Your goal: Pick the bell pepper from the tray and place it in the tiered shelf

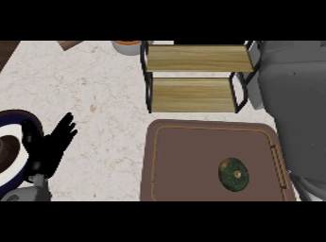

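**Pepper on tray, no grasp yet**

You have one bell pepper (233, 174), dark green, seen from above with its stem end up. It sits on the brown tray (193, 156), right of the tray's centre and nearer its front edge, with bare tray all round it. Nothing touches it.

One tiered shelf (193, 78) stands just behind the tray: a black frame with two wooden boards, both bare. Judgement: the shelf sits directly beyond the tray so the carry is a short lift forward, and the nearer, lower board looks the easier target.

One hand shows: your left hand (54, 144), at the view's left, fingers straight and spread, holding nothing. It rests well apart from the tray, next to a dark-rimmed plate (5, 118) carrying something brown.

The right hand is not visible. A large grey mass (304, 118) fills the right side; you cannot tell which part of the robot it is.

One orange-topped container (128, 45) shows partly at the top edge.

Count: pepper 1, tray 1, shelf 1 (2 boards), plate 1, hands visible 1.
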Controlling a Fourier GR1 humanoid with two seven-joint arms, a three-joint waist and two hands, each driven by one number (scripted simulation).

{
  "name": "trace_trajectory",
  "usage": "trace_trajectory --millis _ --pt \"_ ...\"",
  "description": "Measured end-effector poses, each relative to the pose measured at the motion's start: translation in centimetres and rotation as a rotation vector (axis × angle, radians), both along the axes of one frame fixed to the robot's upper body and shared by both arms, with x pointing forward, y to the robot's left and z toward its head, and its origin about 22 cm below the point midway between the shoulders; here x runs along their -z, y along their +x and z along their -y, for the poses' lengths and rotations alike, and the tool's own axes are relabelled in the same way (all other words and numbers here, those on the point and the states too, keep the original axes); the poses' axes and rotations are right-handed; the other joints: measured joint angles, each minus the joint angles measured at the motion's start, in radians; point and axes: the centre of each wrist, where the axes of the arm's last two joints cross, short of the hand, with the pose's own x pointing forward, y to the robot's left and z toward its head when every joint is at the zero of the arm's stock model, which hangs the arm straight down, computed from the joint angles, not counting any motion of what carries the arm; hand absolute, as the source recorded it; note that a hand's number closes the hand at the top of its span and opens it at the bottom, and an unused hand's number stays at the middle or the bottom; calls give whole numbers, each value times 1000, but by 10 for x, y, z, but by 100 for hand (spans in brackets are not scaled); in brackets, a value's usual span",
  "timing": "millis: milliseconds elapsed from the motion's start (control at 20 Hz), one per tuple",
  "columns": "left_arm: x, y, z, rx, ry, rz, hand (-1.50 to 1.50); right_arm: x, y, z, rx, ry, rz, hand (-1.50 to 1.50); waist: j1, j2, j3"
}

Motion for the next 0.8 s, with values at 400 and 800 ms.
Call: trace_trajectory --millis 400,800 --pt "-2 -1 2 2 1 2 0 13 39 1 24 -80 -56 150 3 2 0" --pt "-3 -2 2 2 1 2 0 35 77 13 44 -100 -53 150 6 3 0"
